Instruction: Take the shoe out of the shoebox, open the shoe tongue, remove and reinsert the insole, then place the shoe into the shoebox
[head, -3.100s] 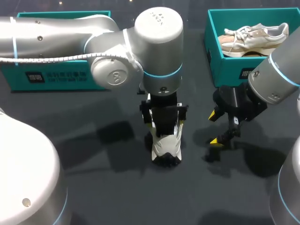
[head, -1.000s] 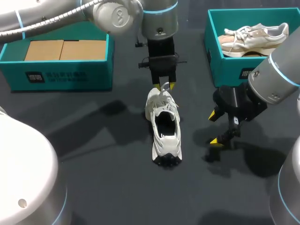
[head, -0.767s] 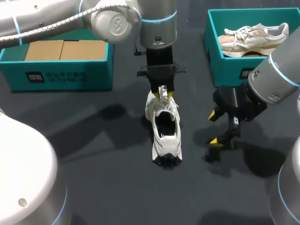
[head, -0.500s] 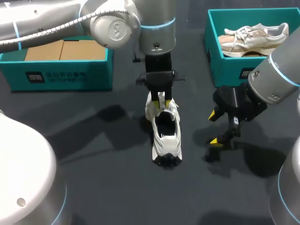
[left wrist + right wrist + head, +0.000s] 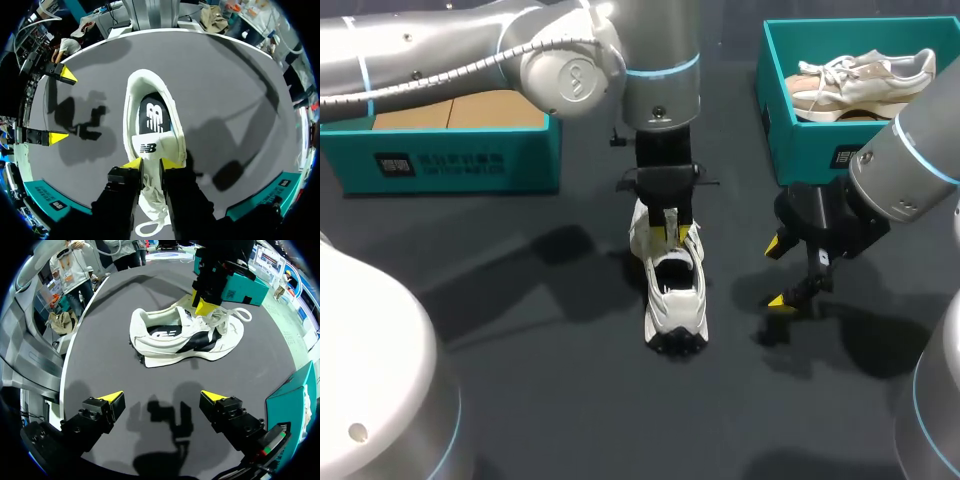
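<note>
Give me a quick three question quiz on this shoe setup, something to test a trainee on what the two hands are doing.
1. True or false: the white mesh sneaker stands on the dark table, not inside a box.
2. What does the left hand pinch? A. the sneaker's tongue B. its laces C. its heel
3. Fill in: the right hand, off to one side of the sneaker, has its fingers ____.
Key: 1 true; 2 A; 3 open.
</note>
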